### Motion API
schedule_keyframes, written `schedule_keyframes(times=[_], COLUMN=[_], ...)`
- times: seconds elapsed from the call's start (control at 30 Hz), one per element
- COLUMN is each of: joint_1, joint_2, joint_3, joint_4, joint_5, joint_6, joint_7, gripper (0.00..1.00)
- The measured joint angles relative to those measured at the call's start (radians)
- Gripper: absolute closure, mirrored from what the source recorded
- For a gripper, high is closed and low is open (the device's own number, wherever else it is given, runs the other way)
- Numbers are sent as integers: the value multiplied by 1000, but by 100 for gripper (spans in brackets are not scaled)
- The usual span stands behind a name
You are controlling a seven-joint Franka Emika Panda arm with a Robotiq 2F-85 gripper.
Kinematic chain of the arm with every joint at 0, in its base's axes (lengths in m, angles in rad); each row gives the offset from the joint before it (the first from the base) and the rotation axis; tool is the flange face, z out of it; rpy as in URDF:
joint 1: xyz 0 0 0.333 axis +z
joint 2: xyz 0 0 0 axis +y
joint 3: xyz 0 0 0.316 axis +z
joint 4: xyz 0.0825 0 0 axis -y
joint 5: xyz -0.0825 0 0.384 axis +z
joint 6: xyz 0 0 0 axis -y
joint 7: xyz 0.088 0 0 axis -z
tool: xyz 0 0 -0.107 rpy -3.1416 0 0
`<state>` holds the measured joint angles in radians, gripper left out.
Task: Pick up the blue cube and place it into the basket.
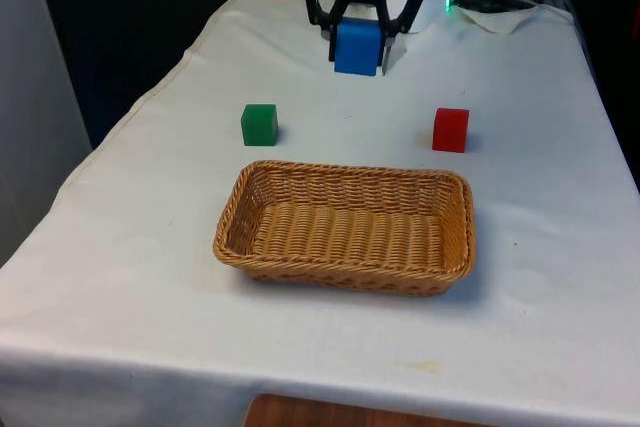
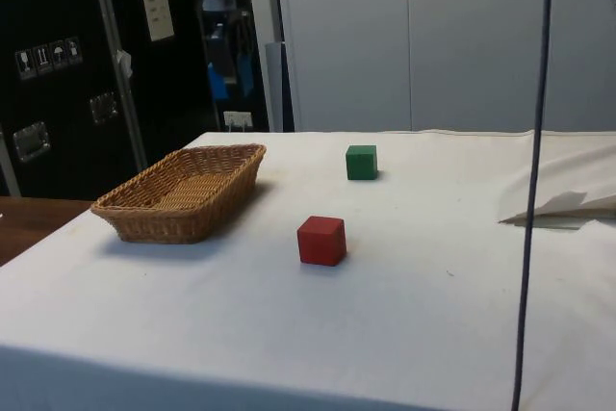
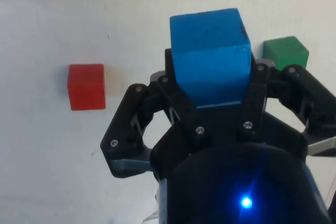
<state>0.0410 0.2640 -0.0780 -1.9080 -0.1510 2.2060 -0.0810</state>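
The blue cube hangs above the far end of the table, with my gripper shut on it. In the wrist view the blue cube sits clamped in my gripper, well above the cloth. The woven wicker basket lies in the middle of the table, nearer the camera than the gripper, and it holds nothing. In the side view the basket lies at the left.
A green cube stands beyond the basket towards the front view's left and a red cube towards the front view's right. The side view shows the green cube and the red cube. A black cable hangs down there.
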Motion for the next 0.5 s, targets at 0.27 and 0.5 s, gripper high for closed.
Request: schedule_keyframes(times=[0.27,0.5], joint_1=[1,1], joint_2=[86,143], joint_3=[8,13], joint_4=[118,198], joint_5=[0,0], joint_6=[-12,-29], joint_7=[1,1], gripper=[99,99])
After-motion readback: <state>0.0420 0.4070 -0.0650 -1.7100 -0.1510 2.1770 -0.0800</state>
